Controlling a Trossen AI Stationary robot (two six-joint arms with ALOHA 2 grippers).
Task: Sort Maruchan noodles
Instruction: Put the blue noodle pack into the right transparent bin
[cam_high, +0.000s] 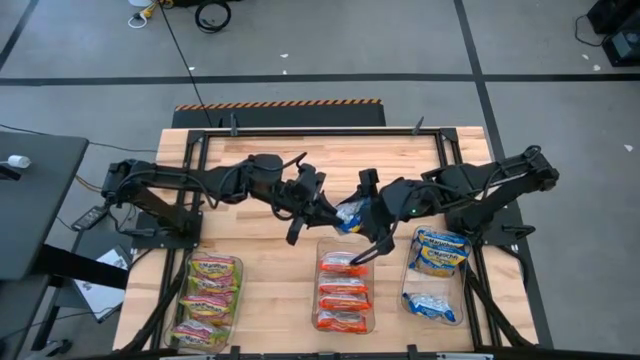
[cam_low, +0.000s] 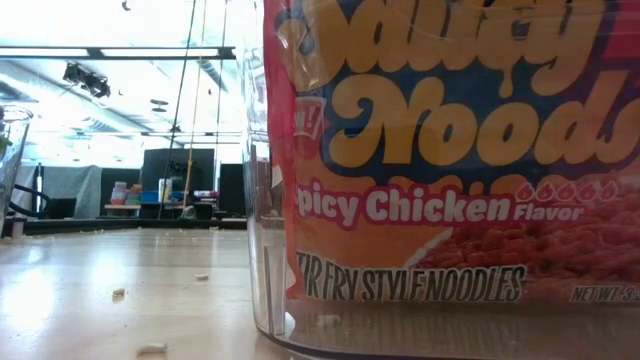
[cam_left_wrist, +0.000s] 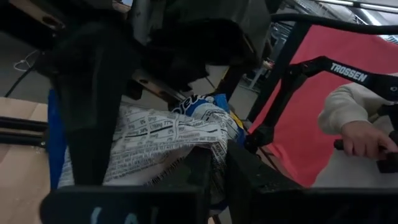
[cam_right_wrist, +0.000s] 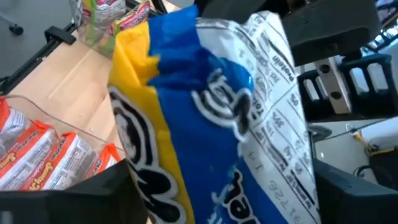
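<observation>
Orange-red packets (cam_low: 450, 150) fill the near bin (cam_low: 270, 300) on crumb-strewn wood; left hand (cam_high: 335, 212) pinches a blue-and-yellow packet (cam_high: 350, 214).

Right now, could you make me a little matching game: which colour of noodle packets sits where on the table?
Things:
1. green-yellow packets
2. orange-red packets
3. blue-and-yellow packets
4. blue-and-yellow packet

Places:
A. middle bin
B. between the two grippers, above the table
C. bin on the left arm's side
D. bin on the right arm's side

Pairs: 1-C, 2-A, 3-D, 4-B
</observation>
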